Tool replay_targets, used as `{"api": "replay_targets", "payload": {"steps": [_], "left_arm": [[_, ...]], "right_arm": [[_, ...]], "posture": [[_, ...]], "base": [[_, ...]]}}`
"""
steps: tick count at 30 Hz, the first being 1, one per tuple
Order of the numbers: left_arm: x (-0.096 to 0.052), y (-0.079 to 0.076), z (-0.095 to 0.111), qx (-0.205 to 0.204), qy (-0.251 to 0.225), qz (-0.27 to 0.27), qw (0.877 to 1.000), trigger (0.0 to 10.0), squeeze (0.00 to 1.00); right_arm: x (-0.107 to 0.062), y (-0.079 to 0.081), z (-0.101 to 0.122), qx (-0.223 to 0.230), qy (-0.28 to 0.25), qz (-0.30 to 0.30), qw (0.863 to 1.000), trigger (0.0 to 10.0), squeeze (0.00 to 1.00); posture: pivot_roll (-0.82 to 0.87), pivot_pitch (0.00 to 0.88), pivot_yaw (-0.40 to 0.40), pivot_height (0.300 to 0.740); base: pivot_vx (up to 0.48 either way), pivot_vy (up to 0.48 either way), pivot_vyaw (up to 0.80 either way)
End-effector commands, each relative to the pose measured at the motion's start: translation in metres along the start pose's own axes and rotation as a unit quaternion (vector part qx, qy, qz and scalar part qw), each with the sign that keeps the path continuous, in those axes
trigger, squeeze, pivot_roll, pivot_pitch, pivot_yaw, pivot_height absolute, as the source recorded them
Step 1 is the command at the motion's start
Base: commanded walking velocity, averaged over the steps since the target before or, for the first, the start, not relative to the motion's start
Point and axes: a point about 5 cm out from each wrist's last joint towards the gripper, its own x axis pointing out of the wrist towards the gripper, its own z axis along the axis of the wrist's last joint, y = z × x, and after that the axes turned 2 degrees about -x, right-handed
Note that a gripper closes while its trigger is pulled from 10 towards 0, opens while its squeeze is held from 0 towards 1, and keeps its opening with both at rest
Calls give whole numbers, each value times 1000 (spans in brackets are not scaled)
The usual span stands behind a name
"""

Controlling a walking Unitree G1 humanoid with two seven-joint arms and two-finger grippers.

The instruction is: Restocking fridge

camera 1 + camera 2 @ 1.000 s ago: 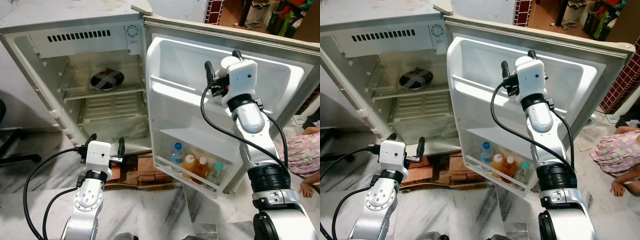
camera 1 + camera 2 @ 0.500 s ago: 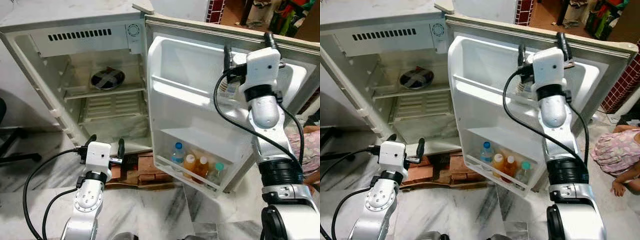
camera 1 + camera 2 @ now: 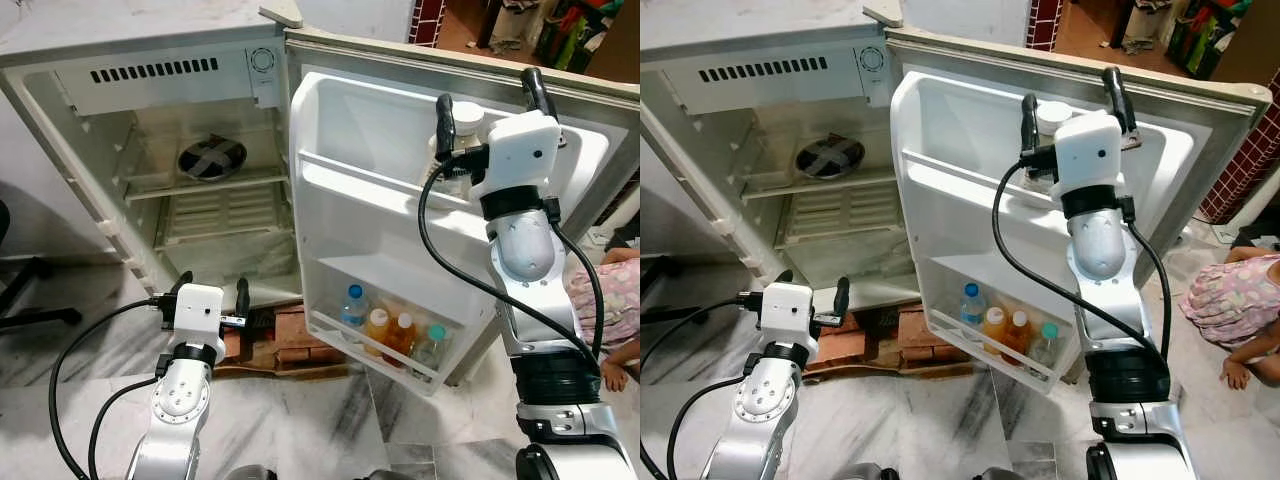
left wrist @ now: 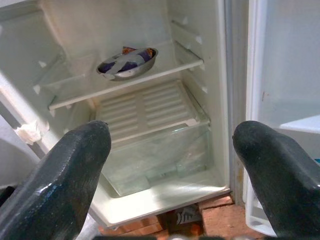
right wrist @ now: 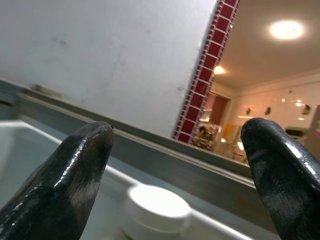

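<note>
- The left gripper is low at about seven o'clock, above the marble floor, its two black fingers spread wide with nothing between them, aimed into the open fridge.
- Just past it, at six o'clock, red bricks sit under the fridge's lower edge.
- In the bottom rack of the fridge door, around five o'clock, four bottles stand upright with their caps up: a blue-capped water bottle, two orange drink bottles and a teal-capped bottle.
- The left wrist view adds a steel bowl of something dark on the cabinet shelf, above a clear crisper drawer.
- The right gripper is raised at two o'clock against the door's upper shelf, fingers wide apart, straddling a white-capped container that stands upright there; I cannot tell whether they touch it.
- The right wrist view looks over that white cap to a red tiled wall edge and a lit room.
- A person's hand rests at four o'clock.
</note>
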Motion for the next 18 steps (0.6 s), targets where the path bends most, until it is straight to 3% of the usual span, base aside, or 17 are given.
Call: {"api": "replay_targets", "payload": {"steps": [1, 18], "left_arm": [[1, 1, -2, 7, 7, 2, 1000, 10000, 0], [0, -2, -2, 5, 5, -7, 1000, 10000, 0]], "right_arm": [[-3, 2, 3, 5, -2, 8, 1000, 10000, 0], [-15, 5, -12, 29, 46, 10, 998, 10000, 0]], "posture": [[-47, 75, 33, 740], [-47, 75, 32, 740]], "base": [[-240, 0, 0], [-319, 0, 0]]}}
